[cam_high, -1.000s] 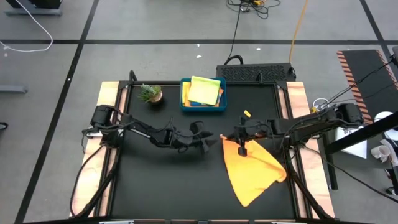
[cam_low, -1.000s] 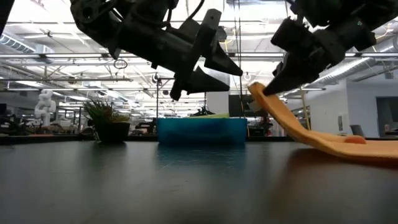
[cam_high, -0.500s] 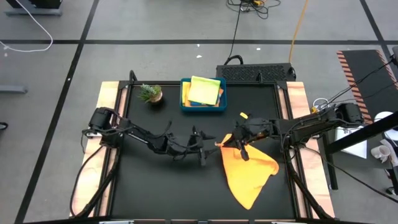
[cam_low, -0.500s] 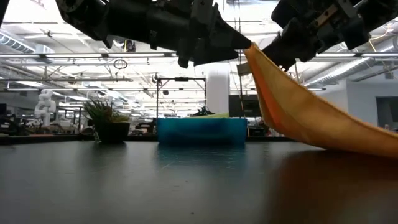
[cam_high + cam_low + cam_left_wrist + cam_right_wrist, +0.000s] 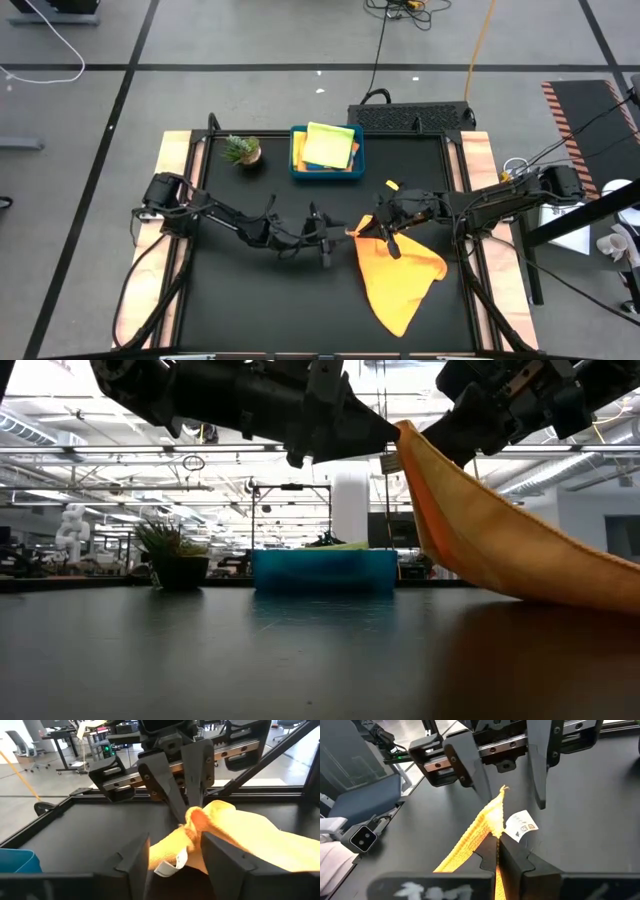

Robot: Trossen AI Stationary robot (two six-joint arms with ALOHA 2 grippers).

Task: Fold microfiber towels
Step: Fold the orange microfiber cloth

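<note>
Midway over the black table [image 5: 250, 290], the right gripper [image 5: 378, 232] stays clamped on a raised corner of an orange microfiber towel [image 5: 400, 280], whose far end trails down onto the tabletop on the right side. Facing it, the left gripper [image 5: 338, 236] has its fingers [image 5: 135, 857] parted on either side of that same pinched corner, beside a small white tag [image 5: 522, 826]. Behind them, a teal tray [image 5: 296, 168] holds more towels [image 5: 328, 146], with a potted plant [image 5: 241, 150] just to its left.
</note>
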